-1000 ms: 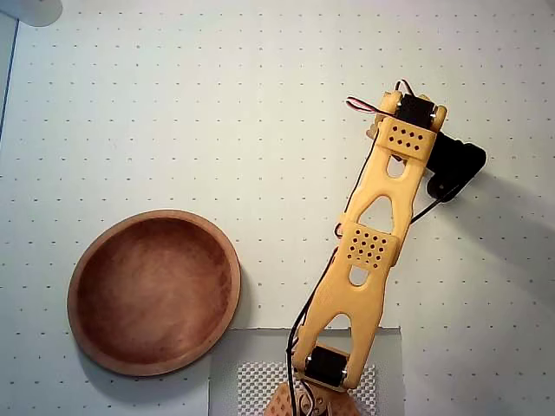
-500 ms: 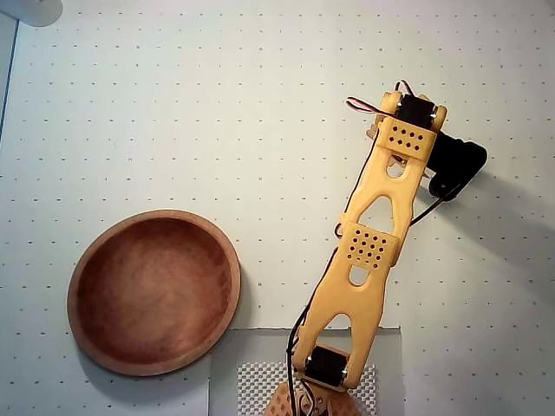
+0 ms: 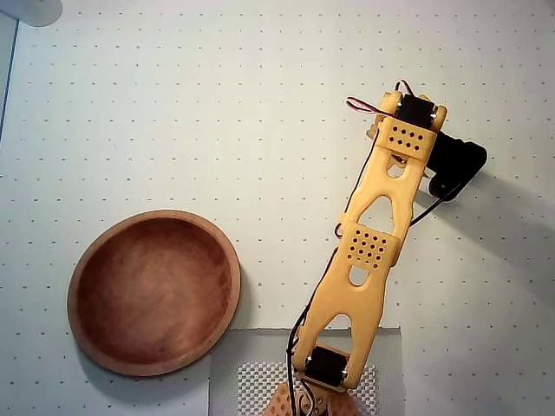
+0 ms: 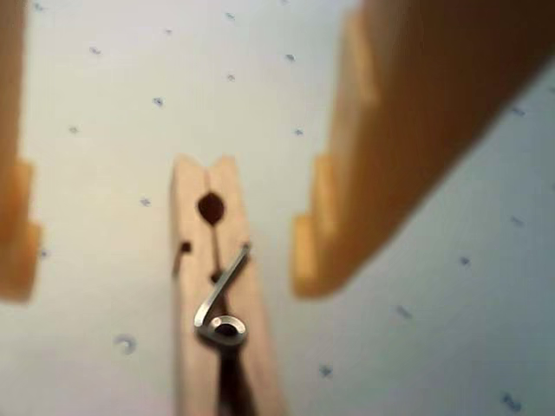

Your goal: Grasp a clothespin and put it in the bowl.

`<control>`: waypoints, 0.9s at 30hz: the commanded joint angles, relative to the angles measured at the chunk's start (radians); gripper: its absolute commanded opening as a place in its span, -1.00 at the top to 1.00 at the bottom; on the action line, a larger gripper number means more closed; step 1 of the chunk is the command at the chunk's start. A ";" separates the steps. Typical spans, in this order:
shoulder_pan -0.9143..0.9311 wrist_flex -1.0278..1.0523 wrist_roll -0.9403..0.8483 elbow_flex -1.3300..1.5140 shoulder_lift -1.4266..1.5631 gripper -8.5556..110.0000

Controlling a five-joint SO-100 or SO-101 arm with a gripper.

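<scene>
In the wrist view the light-tan wooden clothespin point(image 4: 217, 295) lies flat on the dotted white table, its metal spring facing up. My gripper point(image 4: 165, 277) is open and straddles it, with one orange finger point(image 4: 17, 234) at the left and the other finger point(image 4: 390, 147) at the right, neither touching the wood. In the overhead view the orange arm point(image 3: 373, 243) reaches toward the upper right and hides both the gripper and the clothespin beneath its wrist. The reddish-brown wooden bowl point(image 3: 87, 334) sits empty at the lower left, well apart from the arm.
The arm's base stands on a grey mat point(image 3: 227, 373) at the bottom edge. A white object point(image 3: 30, 9) pokes in at the top left corner. A black part of the wrist point(image 3: 455, 165) sticks out to the right of the arm.
</scene>
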 commanded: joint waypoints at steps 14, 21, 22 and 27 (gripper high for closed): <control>0.028 -0.011 -0.120 -0.058 0.005 0.54; 0.043 -0.012 -0.120 -0.064 0.017 0.54; 0.048 -0.012 -0.121 -0.064 0.018 0.54; 0.061 -0.012 -0.164 -0.064 0.018 0.54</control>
